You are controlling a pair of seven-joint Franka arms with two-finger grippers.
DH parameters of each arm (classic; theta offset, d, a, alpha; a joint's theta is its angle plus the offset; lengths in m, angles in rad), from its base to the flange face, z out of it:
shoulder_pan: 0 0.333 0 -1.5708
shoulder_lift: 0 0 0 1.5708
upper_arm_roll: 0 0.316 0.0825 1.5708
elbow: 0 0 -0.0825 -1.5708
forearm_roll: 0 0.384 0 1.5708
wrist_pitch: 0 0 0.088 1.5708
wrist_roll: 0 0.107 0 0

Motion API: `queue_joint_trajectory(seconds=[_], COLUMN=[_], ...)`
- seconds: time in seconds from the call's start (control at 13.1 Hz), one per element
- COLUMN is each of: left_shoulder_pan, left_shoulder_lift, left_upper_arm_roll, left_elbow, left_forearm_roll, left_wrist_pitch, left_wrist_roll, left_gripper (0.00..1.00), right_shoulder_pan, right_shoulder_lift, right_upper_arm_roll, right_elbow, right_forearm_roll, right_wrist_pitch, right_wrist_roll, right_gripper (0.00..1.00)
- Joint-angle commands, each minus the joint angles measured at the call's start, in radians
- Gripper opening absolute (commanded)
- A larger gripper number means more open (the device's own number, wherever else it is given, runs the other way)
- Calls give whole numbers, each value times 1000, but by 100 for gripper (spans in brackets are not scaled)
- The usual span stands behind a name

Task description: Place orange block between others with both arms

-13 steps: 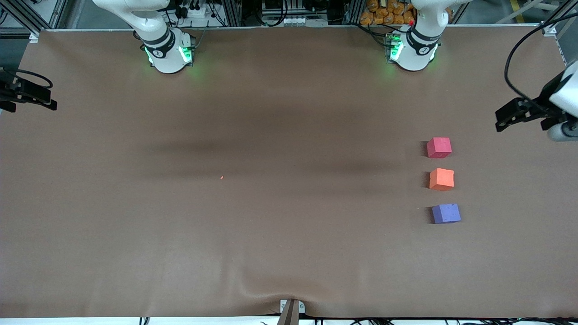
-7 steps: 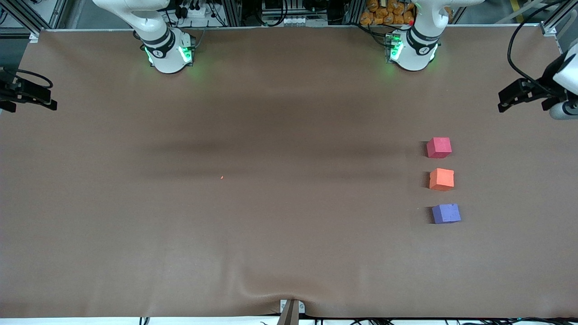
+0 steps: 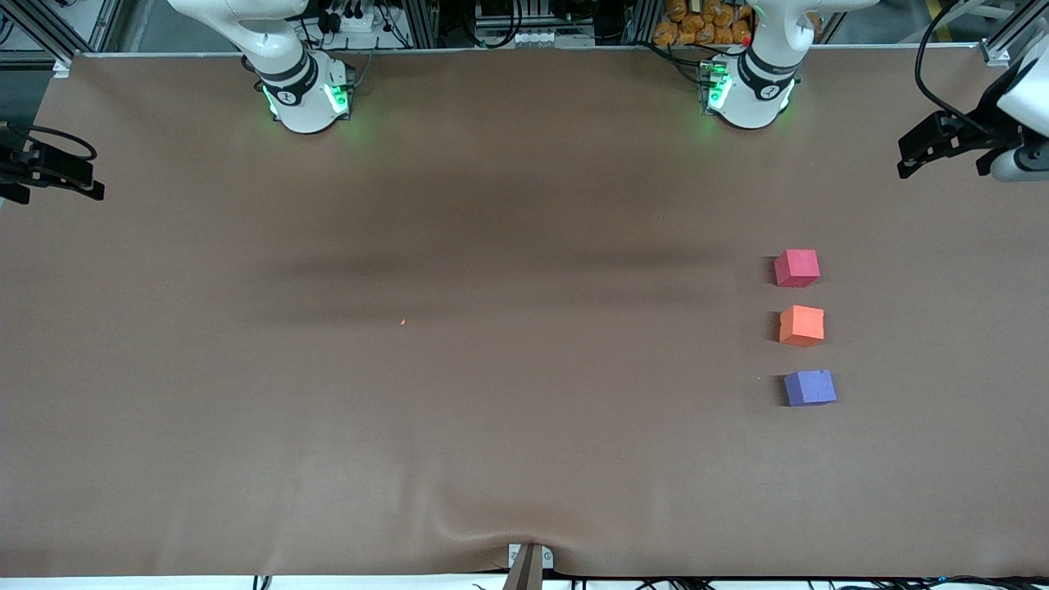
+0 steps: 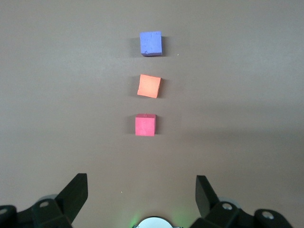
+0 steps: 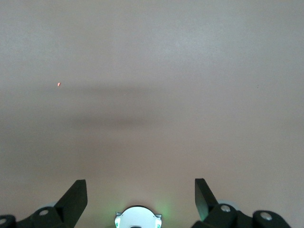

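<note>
The orange block (image 3: 801,325) sits on the brown table cover between the pinkish-red cube (image 3: 796,268) and the purple-blue cube (image 3: 810,388), in one row with small gaps, toward the left arm's end. The red cube lies farthest from the front camera, the purple one nearest. The left wrist view shows the same row: red (image 4: 145,125), orange (image 4: 149,86), purple (image 4: 151,43). My left gripper (image 3: 905,160) (image 4: 140,184) hangs open and empty over the left arm's end of the table, apart from the cubes. My right gripper (image 3: 92,182) (image 5: 140,186) waits open and empty over the right arm's end.
A tiny orange speck (image 3: 402,322) (image 5: 59,84) lies on the cover near mid-table. The two green-lit arm bases (image 3: 307,98) (image 3: 750,94) stand along the edge farthest from the front camera. The cover wrinkles by a clamp (image 3: 529,561) at the nearest edge.
My left gripper has drawn away from the cubes toward the robots' edge of the table, still open. The cubes and the right arm have not moved.
</note>
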Motion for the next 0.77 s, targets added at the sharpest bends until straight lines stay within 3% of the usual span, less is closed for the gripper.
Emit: queue_joint_trajectory(seconds=[0.0,0.69], left_shoulder_pan=[18,20], left_shoulder_lift=[-17,-17], left_upper_arm_roll=[-12,-9], left_elbow=[-3,12], left_forearm_roll=[-21,-24], left_wrist_pitch=[4,-29], left_wrist_roll=[4,10], left_gripper=[100,100], right_shoulder_pan=[3,-4], right_shoulder_lift=[-11,-18], right_upper_arm_roll=[3,3], right_elbow=[3,3], right_forearm_roll=[6,40], right_wrist_pitch=[-8,-68], right_wrist_roll=[17,11], right_gripper=[100,100])
